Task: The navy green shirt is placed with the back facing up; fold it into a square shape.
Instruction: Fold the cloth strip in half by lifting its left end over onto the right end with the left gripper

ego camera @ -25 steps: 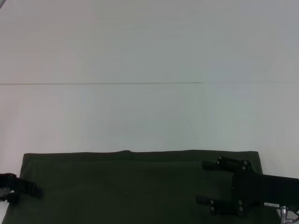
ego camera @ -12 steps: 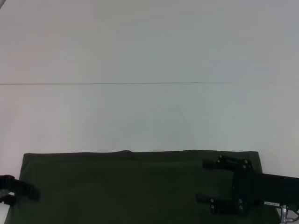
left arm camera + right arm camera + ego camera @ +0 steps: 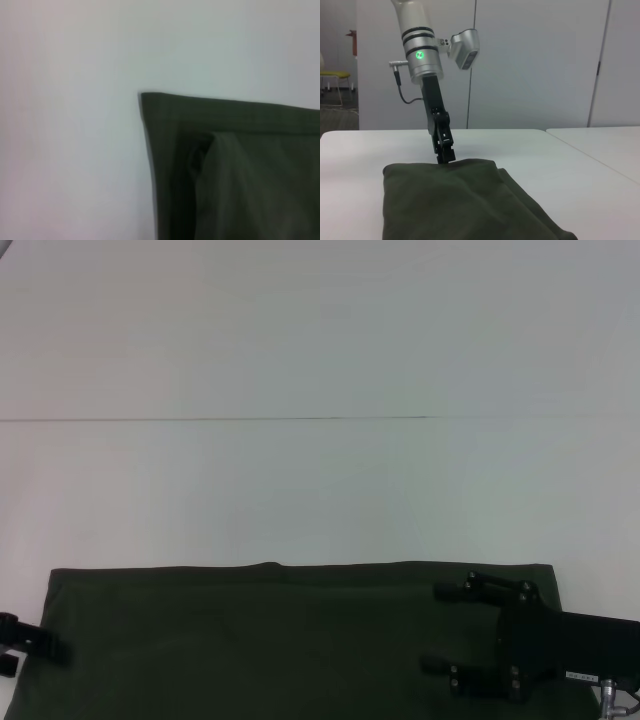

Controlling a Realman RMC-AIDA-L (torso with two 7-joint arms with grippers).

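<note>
The navy green shirt (image 3: pixel 270 640) lies flat as a wide folded band at the near edge of the white table (image 3: pixel 320 490). My right gripper (image 3: pixel 435 630) hovers open over the shirt's right part, its two black fingers pointing left with only fabric beneath them. At the shirt's left edge, my left gripper (image 3: pixel 40 645) is low and partly cut off by the frame. The right wrist view shows the left gripper (image 3: pixel 445 150) pointing down at the far edge of the shirt (image 3: pixel 450 200). The left wrist view holds a shirt corner (image 3: pixel 225 160) with a folded layer on top.
A thin seam (image 3: pixel 220 420) runs across the white table beyond the shirt. In the right wrist view, a second white table (image 3: pixel 605 145) stands beside this one, with wall panels and a chair (image 3: pixel 332 80) behind.
My left gripper has slid leftwards at the shirt's left edge, toward the frame's edge. The right gripper and the shirt have stayed where they were.
</note>
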